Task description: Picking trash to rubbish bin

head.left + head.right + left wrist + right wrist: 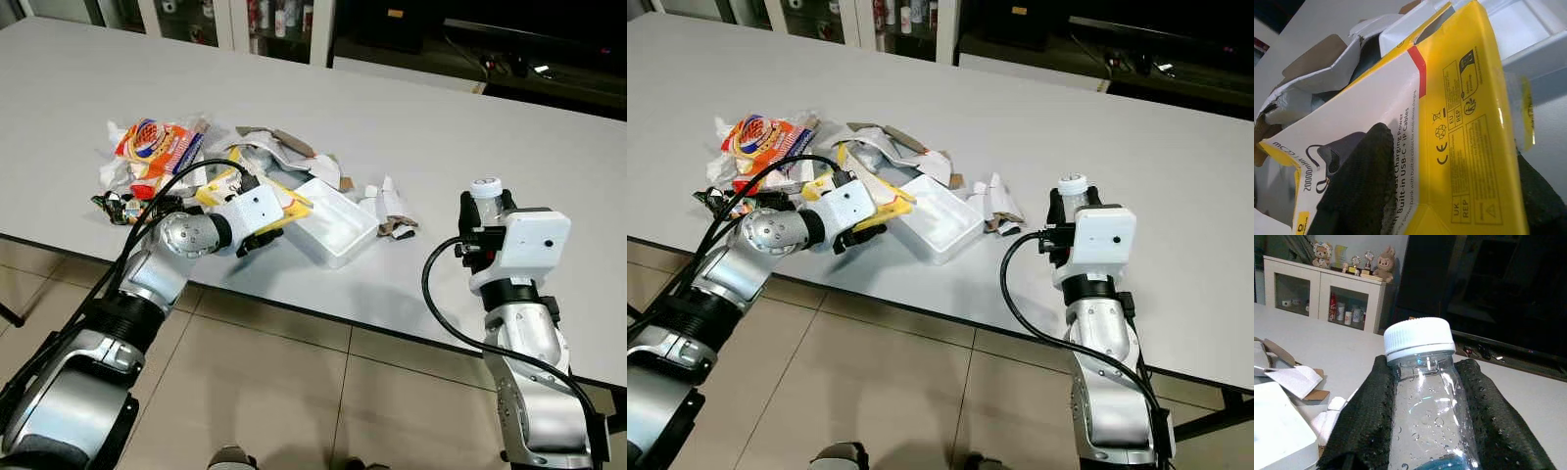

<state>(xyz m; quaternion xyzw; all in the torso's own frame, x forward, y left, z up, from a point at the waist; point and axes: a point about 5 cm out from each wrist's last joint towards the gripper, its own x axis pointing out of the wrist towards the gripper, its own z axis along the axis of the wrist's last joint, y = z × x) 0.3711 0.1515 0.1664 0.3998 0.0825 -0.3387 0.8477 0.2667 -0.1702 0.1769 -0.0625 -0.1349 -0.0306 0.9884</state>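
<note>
White table (pixel 411 127), trash heaped at its 9 o'clock side.

Item 1: yellow box (pixel 1459 122), flattened, clamped between the left gripper (pixel 263 227) fingers (pixel 1359 186). Legible print: "20000mAh", "Fast Charging Power", "Built-in USB-C + IP Cables"; marks "CE", "EU REP", "UK REP". It lies against the white tray (pixel 338 223).

Item 2: clear water bottle (pixel 1430 401), white cap, droplets inside, upright, pinched by the right gripper (pixel 482 227) above the table's 4 o'clock edge.

Item 3: orange snack bag (pixel 157 145), at 10 o'clock of the pile; its writing is too small to read.

Item 4: torn cardboard scraps (pixel 392 211), just beside the tray at 3 o'clock.
</note>
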